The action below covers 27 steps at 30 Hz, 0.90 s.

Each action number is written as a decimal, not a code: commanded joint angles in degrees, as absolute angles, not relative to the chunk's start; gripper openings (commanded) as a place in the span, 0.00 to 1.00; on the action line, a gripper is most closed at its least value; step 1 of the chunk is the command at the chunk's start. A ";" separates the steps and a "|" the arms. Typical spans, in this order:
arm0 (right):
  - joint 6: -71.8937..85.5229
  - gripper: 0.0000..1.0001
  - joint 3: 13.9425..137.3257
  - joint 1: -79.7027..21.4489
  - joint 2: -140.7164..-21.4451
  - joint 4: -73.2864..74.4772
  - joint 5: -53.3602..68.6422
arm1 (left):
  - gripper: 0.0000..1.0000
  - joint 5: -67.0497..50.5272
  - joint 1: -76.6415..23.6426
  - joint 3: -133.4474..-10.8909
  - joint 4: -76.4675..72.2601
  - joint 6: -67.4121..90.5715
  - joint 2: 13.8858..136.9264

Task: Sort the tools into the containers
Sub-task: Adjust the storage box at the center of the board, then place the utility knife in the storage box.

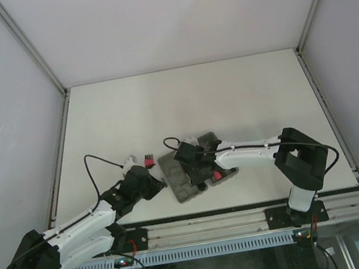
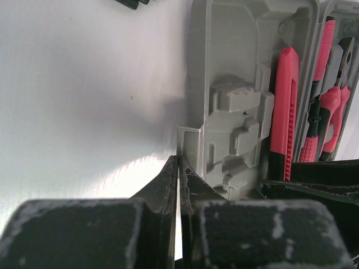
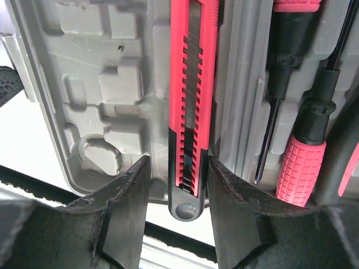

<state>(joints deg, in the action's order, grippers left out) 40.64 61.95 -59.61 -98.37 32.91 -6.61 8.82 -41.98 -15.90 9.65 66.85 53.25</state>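
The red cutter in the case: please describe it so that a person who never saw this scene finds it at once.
On the white table lies an open grey case. Inside, between bare grey slots and the screwdrivers, the cutter sits between the fingers of the right tool. Only it is flat, with a toothed track along it and a black end.

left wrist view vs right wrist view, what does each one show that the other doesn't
Only the left wrist view clearly shows the left gripper, shut, beside a corner of the case, with a wide stretch of bare table next to it.

Only the right wrist view clearly shows the right gripper, open, its fingers on either side of the knife's black end.

Both views show the grey case, the red knife lying in its slot, and a red-handled screwdriver.
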 commanded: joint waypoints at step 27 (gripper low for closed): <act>40.48 0.40 63.72 -64.12 -91.24 37.97 -11.82 | 0.03 9.31 -41.84 -17.09 11.10 63.95 54.24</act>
<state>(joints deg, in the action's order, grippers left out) 39.62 63.18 -63.33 -94.28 37.78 -10.48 8.71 -41.98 -15.97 9.32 66.17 53.76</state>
